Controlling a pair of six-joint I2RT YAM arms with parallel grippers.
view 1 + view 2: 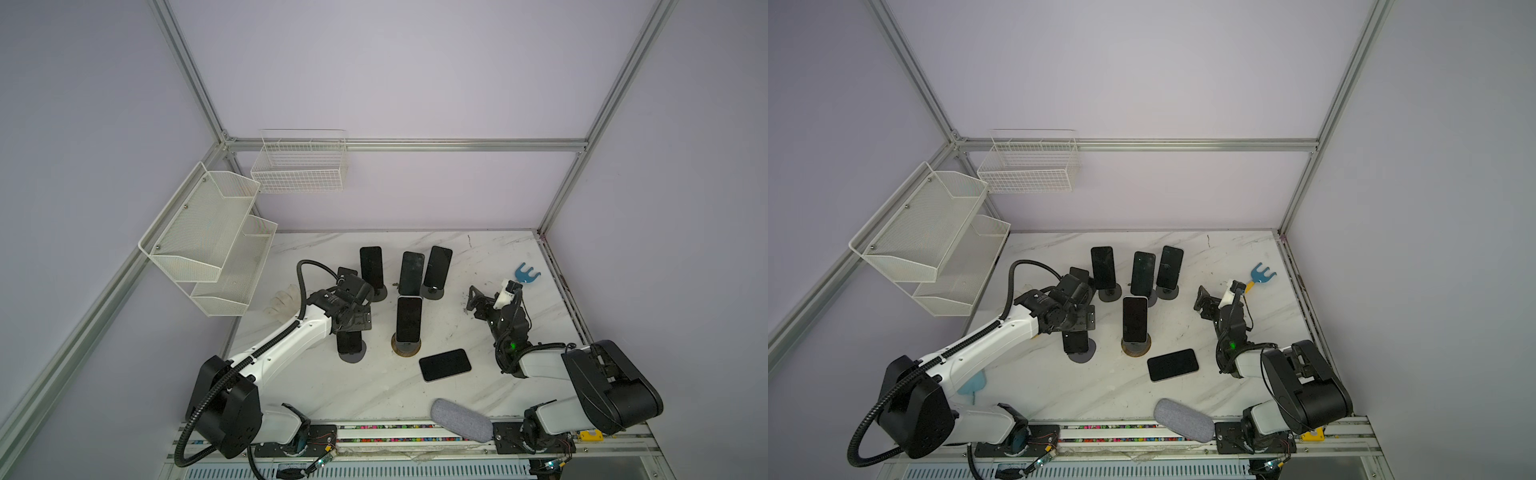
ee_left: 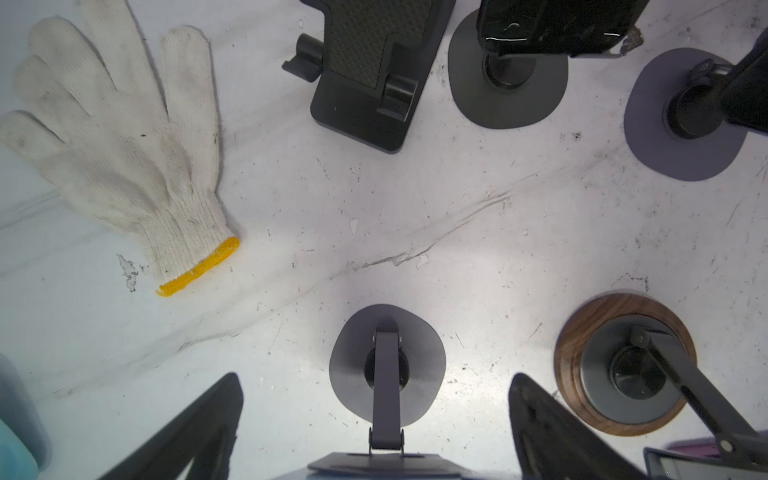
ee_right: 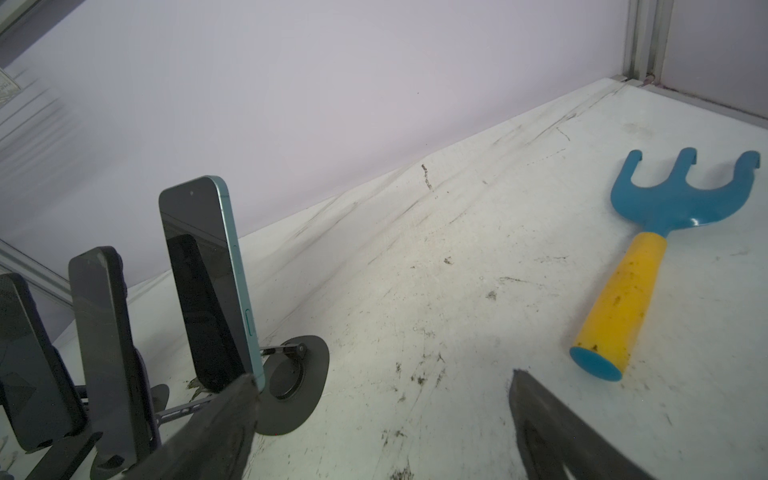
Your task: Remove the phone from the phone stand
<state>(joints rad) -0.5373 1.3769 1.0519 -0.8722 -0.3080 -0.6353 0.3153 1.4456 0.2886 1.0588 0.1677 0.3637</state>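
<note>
White marbled desk (image 1: 374, 390) fills the lower middle of both top views. At centre-left we see the left tool (image 1: 352, 325), jaws spread wide and empty, over an upright black phone (image 1: 347, 343) on its grey round-based stand (image 1: 355, 357). Right of it lies a flat black phone (image 1: 444, 365). Further right, the right tool (image 1: 477, 301) gapes empty too, near a blue-and-yellow toy rake (image 1: 527, 274).
</note>
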